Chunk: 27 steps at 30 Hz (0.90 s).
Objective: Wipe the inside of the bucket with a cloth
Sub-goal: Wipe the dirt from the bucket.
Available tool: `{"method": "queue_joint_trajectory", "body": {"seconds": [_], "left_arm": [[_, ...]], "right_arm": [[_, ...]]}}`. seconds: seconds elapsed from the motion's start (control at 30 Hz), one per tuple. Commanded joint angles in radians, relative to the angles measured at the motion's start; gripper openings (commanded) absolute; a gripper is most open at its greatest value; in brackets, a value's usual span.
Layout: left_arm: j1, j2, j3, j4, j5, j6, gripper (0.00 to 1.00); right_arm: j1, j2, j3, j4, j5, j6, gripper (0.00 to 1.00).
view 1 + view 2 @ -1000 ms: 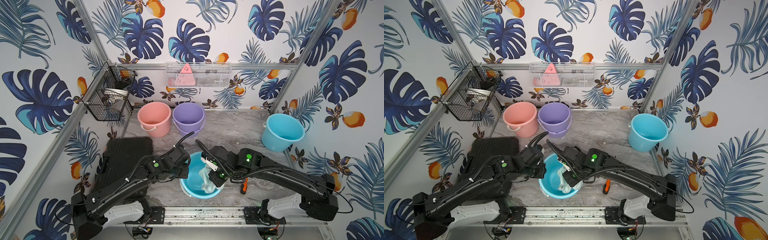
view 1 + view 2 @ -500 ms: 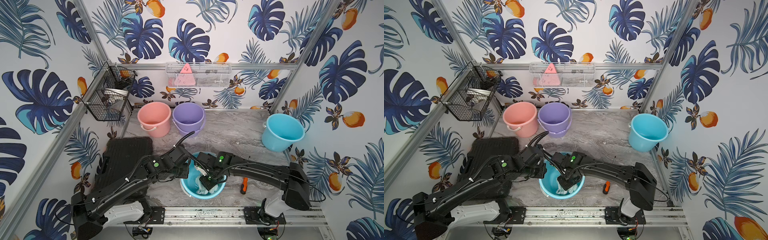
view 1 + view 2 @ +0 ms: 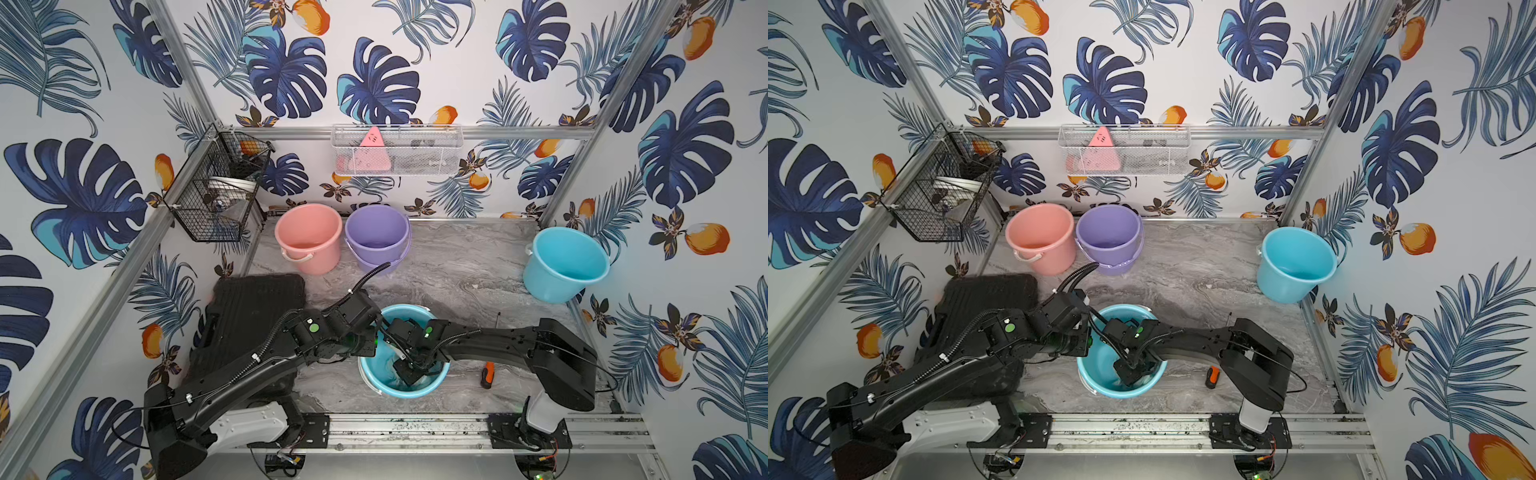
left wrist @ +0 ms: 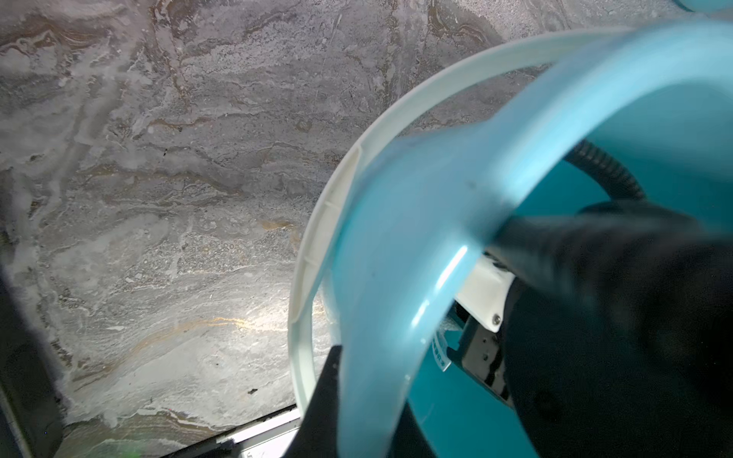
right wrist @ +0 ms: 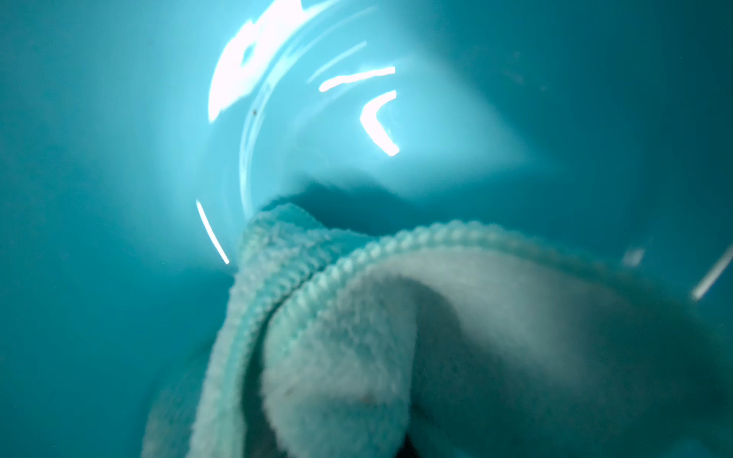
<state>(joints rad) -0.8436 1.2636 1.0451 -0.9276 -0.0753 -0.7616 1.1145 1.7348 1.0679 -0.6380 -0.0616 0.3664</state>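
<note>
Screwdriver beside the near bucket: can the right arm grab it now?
Probably not yet. The right gripper is down inside the near blue bucket, shut on the cloth; the screwdriver lies outside it on the tabletop, partly under the right arm.

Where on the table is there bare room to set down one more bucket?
The widest bare patch of table lies between the purple bucket and the blue bucket by the side wall, behind the front bucket. The front is crowded: left arm and right arm meet over that bucket, the black case on one side, the screwdriver on the other.
</note>
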Motion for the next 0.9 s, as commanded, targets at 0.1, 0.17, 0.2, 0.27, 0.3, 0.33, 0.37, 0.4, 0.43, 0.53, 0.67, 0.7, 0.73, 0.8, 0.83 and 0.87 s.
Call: {"method": "queue_joint_trajectory", "body": {"seconds": [0.1,0.17,0.2,0.27,0.3,0.33,0.37,0.4,0.43,0.53,0.67,0.7,0.73,0.8,0.83,0.87], "left_arm": [[0.0,-0.005,0.02,0.056,-0.011,0.003,0.0],[-0.001,-0.007,0.018,0.053,-0.014,0.002,0.0],[0.0,-0.008,0.018,0.052,-0.016,0.001,0.0],[0.0,-0.009,0.015,0.051,-0.018,0.001,0.0],[0.0,-0.009,0.014,0.052,-0.018,-0.001,0.0],[0.0,-0.008,0.015,0.052,-0.019,-0.001,0.0],[0.0,-0.007,0.014,0.052,-0.02,-0.001,0.0],[0.0,-0.007,0.015,0.053,-0.02,-0.001,0.0],[-0.001,-0.007,0.013,0.053,-0.02,-0.002,0.0],[0.0,-0.007,0.01,0.058,-0.02,-0.003,0.0],[0.0,-0.008,0.004,0.06,-0.02,-0.006,0.0],[-0.001,-0.008,0.003,0.061,-0.02,-0.007,0.0],[-0.001,-0.008,0.001,0.062,-0.02,-0.008,0.0],[0.0,-0.009,0.0,0.064,-0.019,-0.01,0.0],[0.0,-0.01,0.0,0.064,-0.018,-0.011,0.0],[0.0,-0.01,-0.001,0.065,-0.017,-0.012,0.0]], "right_arm": [[-0.002,0.012,-0.041,0.032,0.13,0.045,0.0],[-0.003,-0.021,-0.036,0.013,0.125,0.042,0.0],[-0.002,-0.045,-0.033,-0.001,0.121,0.039,0.0],[-0.002,-0.094,-0.019,-0.034,0.107,0.033,0.0],[-0.002,-0.121,-0.007,-0.057,0.094,0.03,0.0],[-0.002,-0.146,0.005,-0.081,0.081,0.027,0.0],[-0.002,-0.166,0.017,-0.106,0.073,0.026,0.0],[-0.001,-0.19,0.034,-0.136,0.063,0.024,0.0],[-0.002,-0.213,0.05,-0.163,0.052,0.027,0.0],[-0.002,-0.28,0.095,-0.218,0.0,0.041,0.0],[-0.001,-0.346,0.132,-0.261,-0.075,0.066,0.0],[-0.001,-0.357,0.143,-0.271,-0.096,0.074,0.0],[0.0,-0.365,0.154,-0.28,-0.119,0.083,0.0],[-0.001,-0.374,0.173,-0.294,-0.16,0.11,0.0],[-0.001,-0.376,0.182,-0.3,-0.184,0.125,0.0],[0.0,-0.378,0.187,-0.301,-0.201,0.139,0.0]]}}
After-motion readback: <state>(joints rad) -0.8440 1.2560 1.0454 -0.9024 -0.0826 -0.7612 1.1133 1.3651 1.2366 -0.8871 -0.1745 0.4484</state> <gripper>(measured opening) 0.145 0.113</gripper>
